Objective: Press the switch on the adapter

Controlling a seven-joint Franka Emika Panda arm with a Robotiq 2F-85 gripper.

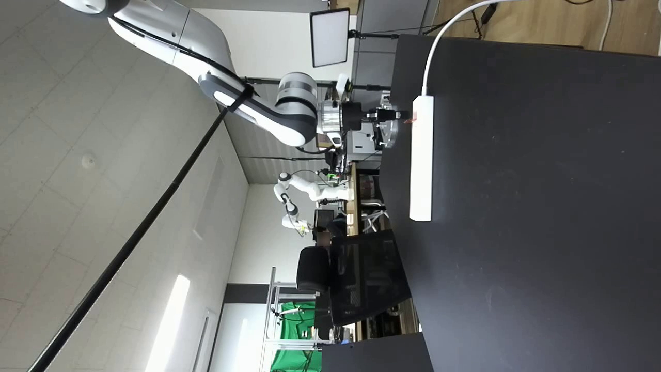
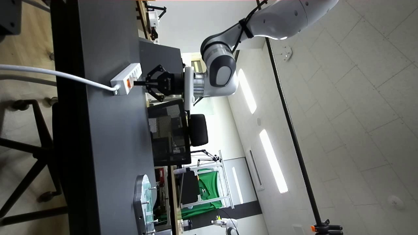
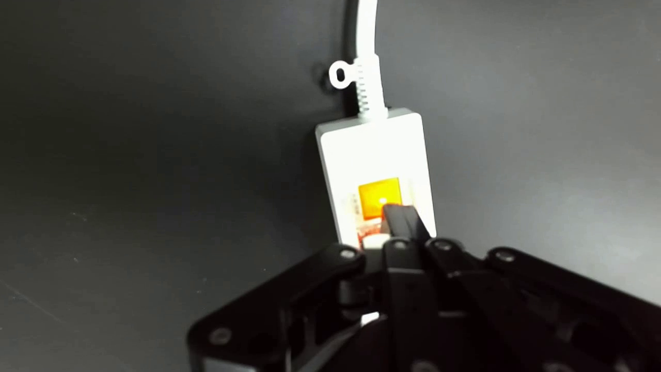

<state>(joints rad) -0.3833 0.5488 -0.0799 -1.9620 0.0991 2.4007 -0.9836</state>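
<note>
The adapter is a long white power strip on the dark table. It also shows in another exterior view. Its white cable leaves the end beside the switch. The switch is a bright orange-yellow square in the wrist view; it is orange in an exterior view. My gripper is shut and empty, pointing at the table. In the wrist view its fingertips overlap the switch's lower right corner. They are at or very close to the switch; contact cannot be told for certain.
The dark table carries the adapter. A clear round plate with metal pegs lies away from the gripper on the tabletop. A black office chair stands beyond the table's edge. The cable runs over the table edge.
</note>
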